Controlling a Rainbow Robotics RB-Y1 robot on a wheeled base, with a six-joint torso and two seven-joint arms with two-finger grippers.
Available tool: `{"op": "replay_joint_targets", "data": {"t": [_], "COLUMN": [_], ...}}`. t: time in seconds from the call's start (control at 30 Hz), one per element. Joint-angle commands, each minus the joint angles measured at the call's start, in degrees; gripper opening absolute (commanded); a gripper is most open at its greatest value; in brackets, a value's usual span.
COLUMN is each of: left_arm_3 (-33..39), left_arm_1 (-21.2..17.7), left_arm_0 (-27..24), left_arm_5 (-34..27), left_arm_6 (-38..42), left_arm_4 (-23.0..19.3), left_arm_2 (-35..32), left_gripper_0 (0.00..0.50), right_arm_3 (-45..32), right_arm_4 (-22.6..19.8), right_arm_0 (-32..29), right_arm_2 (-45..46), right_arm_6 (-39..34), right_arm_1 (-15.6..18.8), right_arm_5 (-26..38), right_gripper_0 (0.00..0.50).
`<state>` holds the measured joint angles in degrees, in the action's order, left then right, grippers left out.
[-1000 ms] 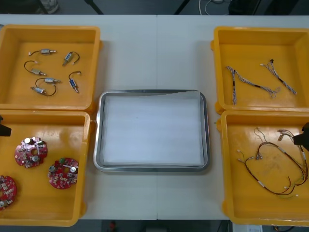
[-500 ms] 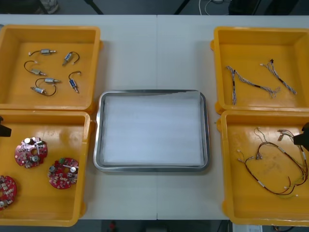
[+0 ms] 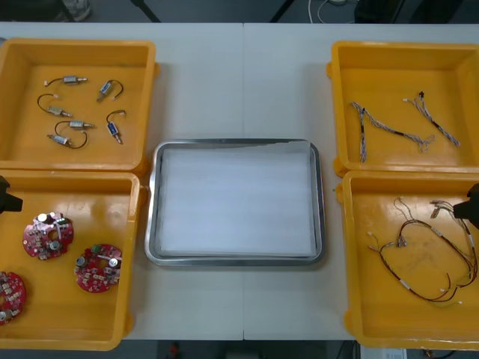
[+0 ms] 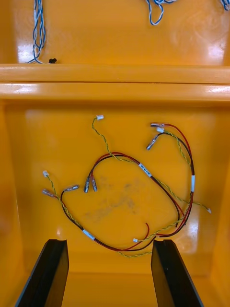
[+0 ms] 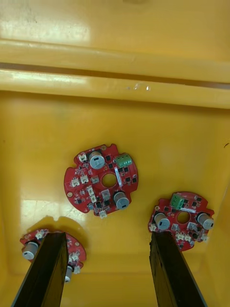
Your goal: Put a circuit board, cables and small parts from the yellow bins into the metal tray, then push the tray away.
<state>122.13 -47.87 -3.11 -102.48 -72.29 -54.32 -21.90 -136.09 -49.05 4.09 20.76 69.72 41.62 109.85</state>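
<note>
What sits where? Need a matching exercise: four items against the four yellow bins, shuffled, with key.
Items
1. small metal parts
2. round red circuit boards
3. blue and white cables
4. red and yellow cables

Places
A. near right bin
B. far left bin
C. near left bin
D. far right bin

Pairs: 1-B, 2-C, 3-D, 4-A.

The left gripper is open above the boards, and the right gripper is open above the red and yellow cables.
</note>
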Motion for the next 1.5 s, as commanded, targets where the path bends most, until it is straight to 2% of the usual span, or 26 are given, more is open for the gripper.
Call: {"op": "replay_joint_targets", "data": {"t": [0.03,0.27,0.67,0.8,1.07,1.23,1.5], "left_arm_3": [0.22,-0.13,-0.66,-1.63,-3.21,-5.76,-8.22], "left_arm_1": [-4.25,-7.06,-11.28,-12.95,-14.18,-15.32,-15.32], "left_arm_0": [3.99,8.47,17.87,21.83,26.31,27.80,28.51], "left_arm_5": [4.13,9.32,19.43,24.00,28.92,33.05,34.81], "left_arm_6": [-5.49,-6.02,-5.93,-6.11,-6.19,-6.72,-7.07], "left_arm_4": [-1.49,-2.72,-4.74,-5.79,-7.37,-7.73,-7.81], "left_arm_2": [-0.34,-0.51,-0.60,-0.42,0.28,2.21,4.67], "left_gripper_0": [0.500,0.500,0.500,0.500,0.500,0.500,0.500], "right_arm_3": [-1.46,-0.85,8.38,9.88,14.01,15.77,20.42], "right_arm_4": [-0.61,1.24,0.71,2.56,2.21,3.61,3.35], "right_arm_0": [0.12,-2.51,-4.71,-5.94,-8.75,-12.18,-13.23], "right_arm_2": [2.18,2.70,3.05,3.05,1.47,-1.34,-4.33], "right_arm_6": [1.91,3.05,7.88,12.45,14.39,15.18,15.79], "right_arm_1": [2.32,3.20,4.17,4.17,4.87,6.45,6.80], "right_arm_5": [0.15,0.15,0.01,-4.03,-12.20,-20.64,-25.21], "right_gripper_0": [0.500,0.500,0.500,0.500,0.500,0.500,0.500]}}
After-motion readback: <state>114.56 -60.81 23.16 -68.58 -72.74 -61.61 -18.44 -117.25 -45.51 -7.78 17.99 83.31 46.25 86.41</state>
